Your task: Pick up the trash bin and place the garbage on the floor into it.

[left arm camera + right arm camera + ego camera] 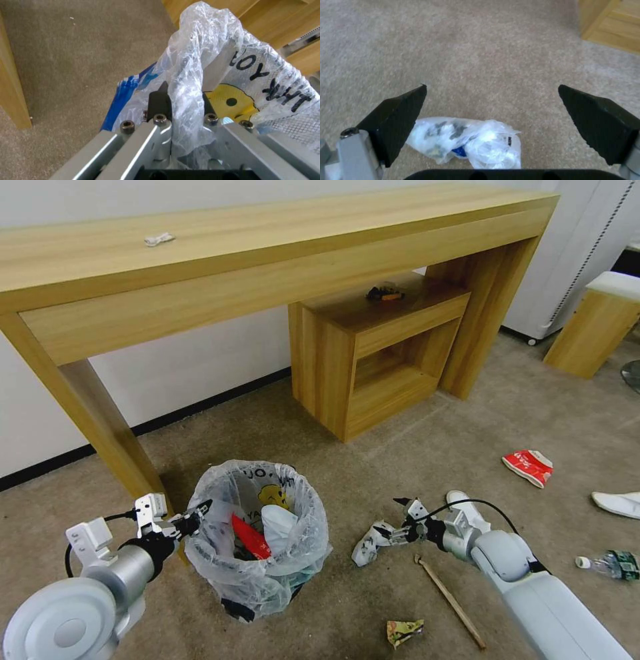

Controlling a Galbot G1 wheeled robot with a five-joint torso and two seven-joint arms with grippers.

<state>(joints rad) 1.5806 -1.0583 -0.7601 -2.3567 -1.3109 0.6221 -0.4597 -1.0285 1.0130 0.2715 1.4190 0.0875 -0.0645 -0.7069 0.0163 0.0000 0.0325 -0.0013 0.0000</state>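
Observation:
The trash bin (pixel 260 543), lined with a crinkly white bag showing a yellow figure, stands on the beige carpet (pixel 373 460) by a table leg. It holds a red wrapper and white paper. My left gripper (pixel 199 511) (pixel 185 100) is shut on the bag's rim (pixel 186 82). Hovering over a crumpled white wad (pixel 367 543) (pixel 466 141), my right gripper (pixel 393 518) (pixel 491 105) is open, the wad lying between its fingers. Other garbage: a wooden stick (pixel 450 600), a red wrapper (pixel 529 467), a green-labelled bottle (pixel 610 565), a small crumpled wrapper (pixel 405 631), white slippers (pixel 617 503).
A long wooden table (pixel 267 260) spans the back, its leg (pixel 100 427) right behind my left gripper. A low wooden cabinet (pixel 373 360) sits under the table. A wooden stool (pixel 597 323) stands at far right.

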